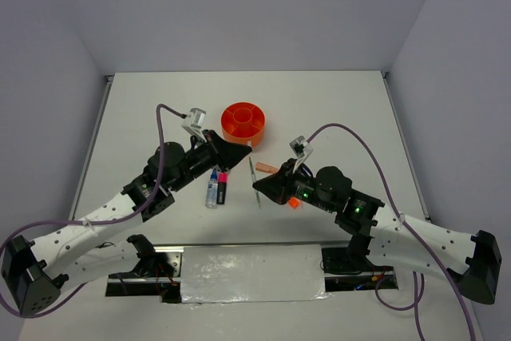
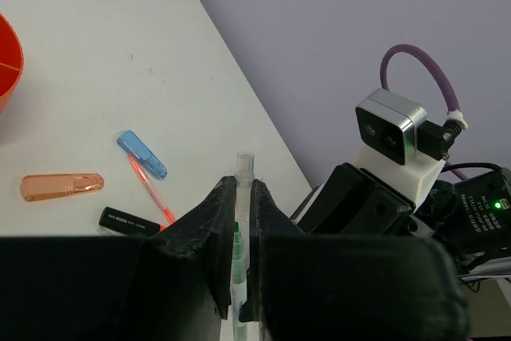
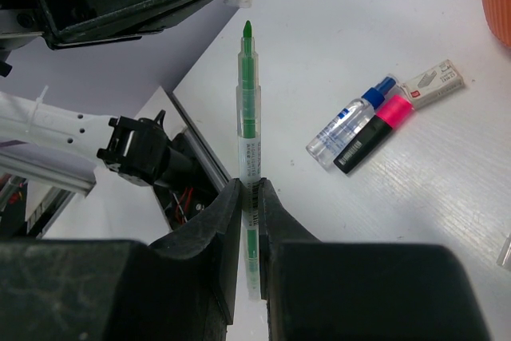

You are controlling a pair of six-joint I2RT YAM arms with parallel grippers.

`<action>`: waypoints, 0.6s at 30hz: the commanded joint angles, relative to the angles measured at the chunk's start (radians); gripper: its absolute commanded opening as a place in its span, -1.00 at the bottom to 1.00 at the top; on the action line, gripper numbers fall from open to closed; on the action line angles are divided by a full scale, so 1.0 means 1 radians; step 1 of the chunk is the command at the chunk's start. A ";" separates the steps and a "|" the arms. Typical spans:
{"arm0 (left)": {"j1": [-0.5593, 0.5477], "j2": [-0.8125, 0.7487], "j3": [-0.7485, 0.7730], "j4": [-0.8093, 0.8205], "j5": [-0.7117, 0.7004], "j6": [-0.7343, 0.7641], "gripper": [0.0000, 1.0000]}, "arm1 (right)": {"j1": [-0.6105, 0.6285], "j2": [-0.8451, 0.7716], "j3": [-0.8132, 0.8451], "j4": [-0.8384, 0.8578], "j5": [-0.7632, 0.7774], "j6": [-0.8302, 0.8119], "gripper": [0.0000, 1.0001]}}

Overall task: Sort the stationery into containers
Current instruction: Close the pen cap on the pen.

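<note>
The right gripper (image 3: 249, 186) was clamped on a green-tipped pen (image 3: 248, 109), which jutted straight ahead from its fingers; the left gripper (image 2: 242, 189) was pinched on a clear tube (image 2: 244, 167).

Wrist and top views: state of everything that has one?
left end effector: shut on clear pen cap
right end effector: shut on green-tipped pen
blue-topped clear bottle: lying flat
pink highlighter: capped, flat beside the bottle
orange organiser: upright, open top
</note>
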 commanded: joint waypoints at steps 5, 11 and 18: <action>-0.005 0.002 -0.014 0.074 0.012 -0.010 -0.73 | 0.006 -0.004 0.038 0.025 0.014 0.001 -1.00; -0.005 -0.006 -0.030 0.077 0.011 -0.013 -0.73 | 0.007 -0.003 0.046 0.019 0.014 0.001 -1.00; -0.005 -0.006 -0.040 0.092 0.022 -0.022 -0.72 | 0.006 0.007 0.052 0.013 0.049 0.006 -1.00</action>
